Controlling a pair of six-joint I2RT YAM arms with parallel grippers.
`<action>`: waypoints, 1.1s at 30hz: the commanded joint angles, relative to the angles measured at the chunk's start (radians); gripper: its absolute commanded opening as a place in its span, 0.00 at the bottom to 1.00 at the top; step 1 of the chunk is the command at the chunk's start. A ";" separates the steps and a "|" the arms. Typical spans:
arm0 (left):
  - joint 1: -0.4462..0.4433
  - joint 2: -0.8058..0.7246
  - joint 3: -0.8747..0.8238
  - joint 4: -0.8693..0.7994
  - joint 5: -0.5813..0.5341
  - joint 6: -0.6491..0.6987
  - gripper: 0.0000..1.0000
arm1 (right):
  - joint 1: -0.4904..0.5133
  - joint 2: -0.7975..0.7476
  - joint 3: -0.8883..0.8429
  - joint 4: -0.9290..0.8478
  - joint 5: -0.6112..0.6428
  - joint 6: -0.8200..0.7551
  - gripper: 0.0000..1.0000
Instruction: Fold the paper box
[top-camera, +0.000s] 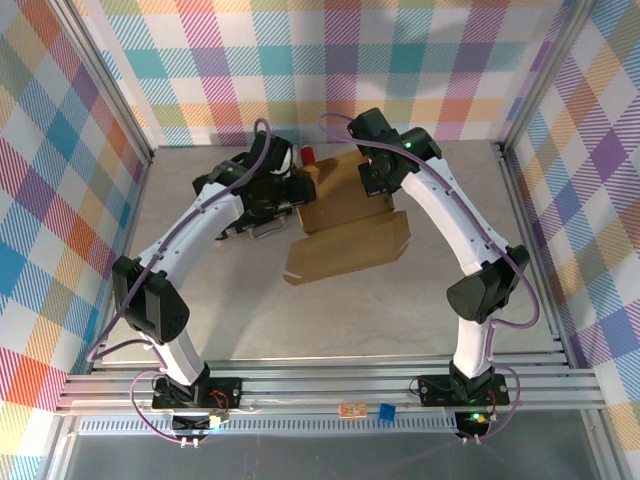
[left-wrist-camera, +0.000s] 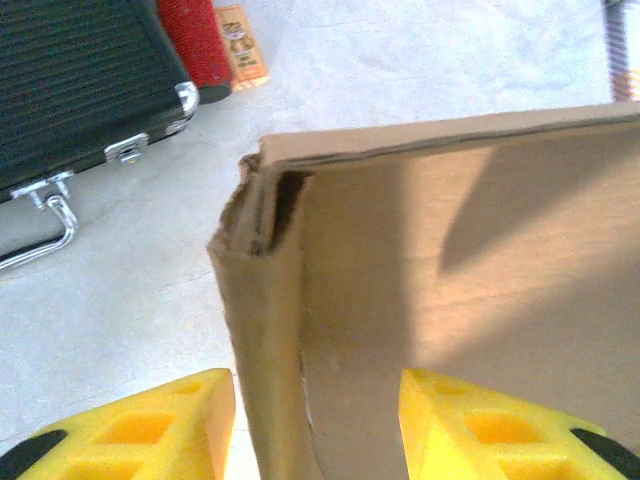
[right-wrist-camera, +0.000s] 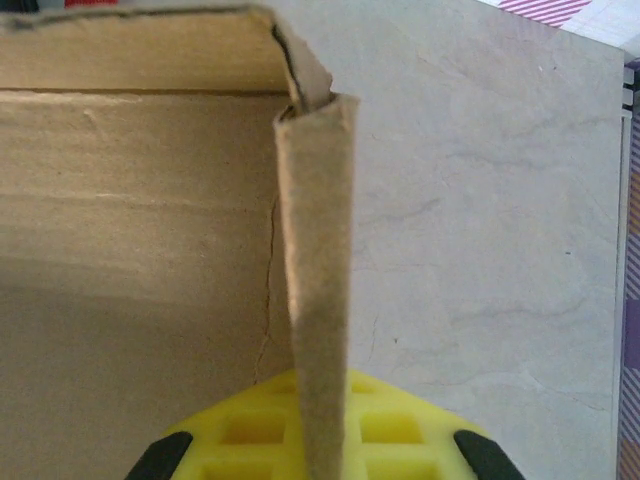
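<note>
Arms, both mine, were arched forward from the near edge of the table (top-camera: 230, 300), elbows bowed outward and wrists bent in toward each other at the far side. The paper box (top-camera: 350, 215) sat between them, brown and shallow, with one flap lying flat toward my bases.

My left gripper (left-wrist-camera: 315, 410) straddled an upright corner wall of the box. Its yellow fingers (left-wrist-camera: 150, 430) stood apart: the wall ran just beside the left one, and a clear gap showed before the right one. The frayed cardboard corner rose straight ahead of the fingertips.

My right gripper (right-wrist-camera: 310, 420) was clamped on the opposite side wall, which stood as a thin vertical edge rising from between the fingers. The box floor spread to their left and bare table to their right.

Beyond and to the left of my left fingers lay a black case (left-wrist-camera: 80, 80) with a metal handle (left-wrist-camera: 45, 225). A red cylinder (left-wrist-camera: 195, 40) stood past it, and an orange label (left-wrist-camera: 243, 45) beside that carried print too blurred to read.
</note>
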 joint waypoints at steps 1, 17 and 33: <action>0.009 -0.046 0.002 0.043 0.097 -0.025 0.47 | -0.004 -0.025 -0.005 0.008 -0.020 0.016 0.00; 0.007 -0.042 -0.080 -0.049 0.072 0.026 0.45 | -0.016 -0.016 0.009 0.001 -0.045 0.023 0.00; -0.053 0.024 -0.018 -0.124 -0.165 0.057 0.00 | -0.019 -0.022 0.009 -0.007 -0.035 0.031 0.00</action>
